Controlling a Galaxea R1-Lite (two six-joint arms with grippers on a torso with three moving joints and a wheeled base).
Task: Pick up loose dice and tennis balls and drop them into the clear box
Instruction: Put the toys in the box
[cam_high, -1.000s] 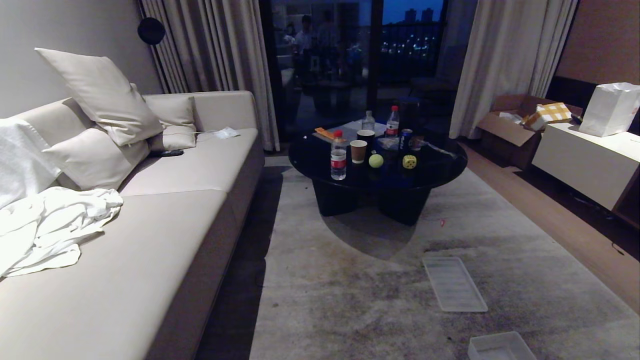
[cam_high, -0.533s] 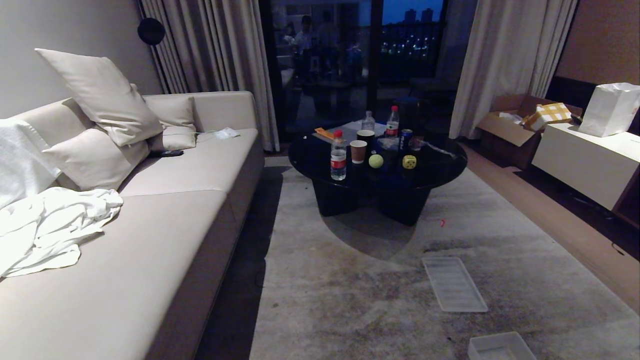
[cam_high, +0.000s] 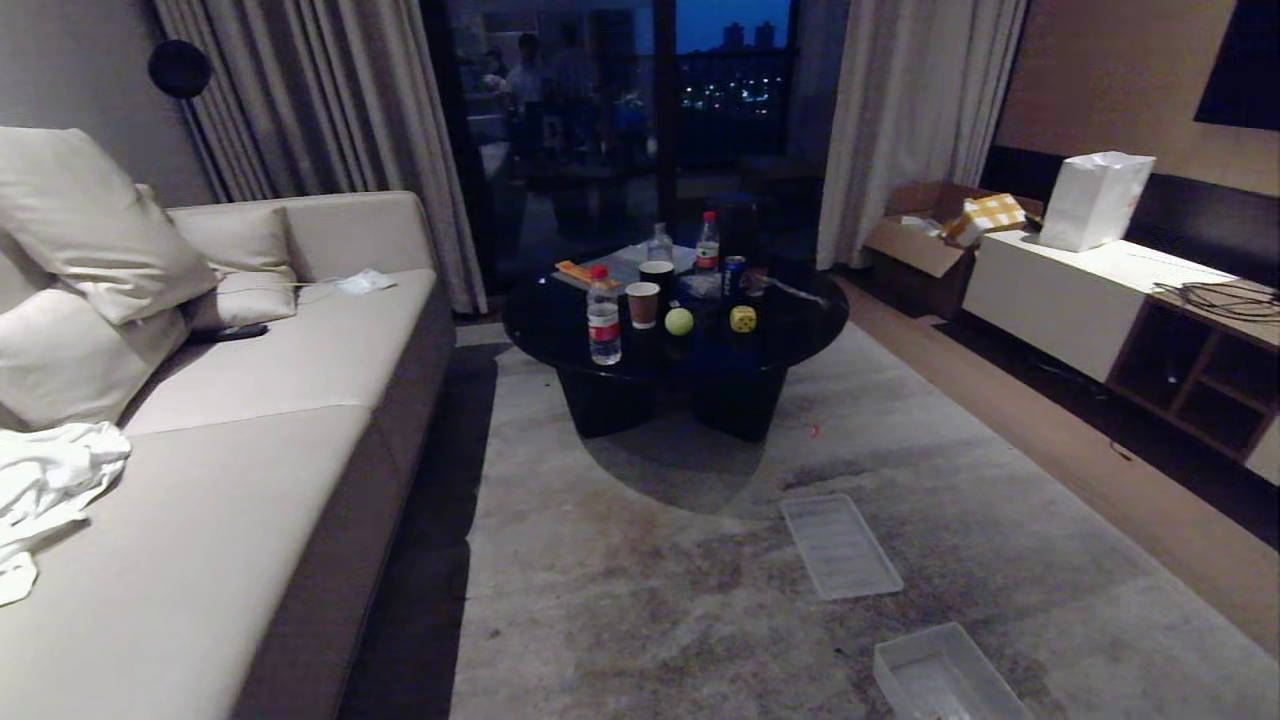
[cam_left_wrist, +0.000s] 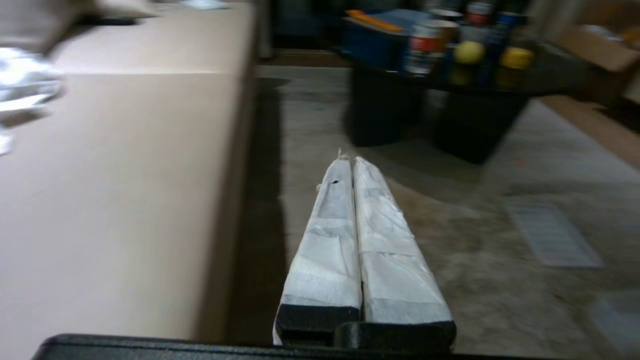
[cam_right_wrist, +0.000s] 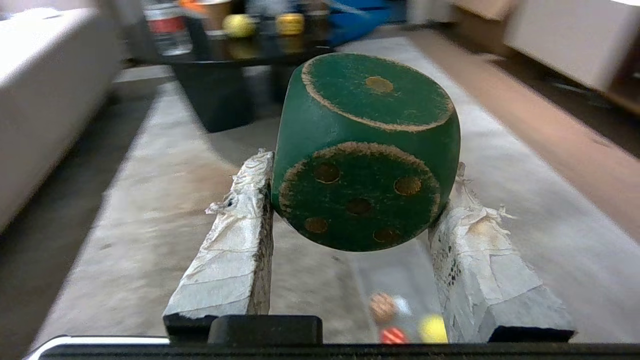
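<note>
The whole head view has slid sideways since the earlier frames, so the camera has turned with the robot toward its right; the room's things have not shifted, and the shallow translucent plastic clear box (cam_high: 940, 675) on the grey rug (cam_high: 640, 620) now shows more fully at the lower right.

This looks like the carry step: the right gripper (cam_right_wrist: 357, 200) is clamped on the dark green wooden die with gold pips (cam_right_wrist: 365, 150), pinched between its two tape-wrapped fingers (cam_right_wrist: 235, 245) and held clear of the rug. The left gripper (cam_left_wrist: 352, 165) hangs idle with its fingers pressed together, holding nothing.

Next the die must be brought over the box and let go (some small round things already seem to lie below the gripper, too blurred to name). A fuzzy yellow-green tennis ball (cam_high: 679, 321) and a yellow die (cam_high: 742, 319) wait on the round black coffee table (cam_high: 780, 345), well apart from the box.
</note>
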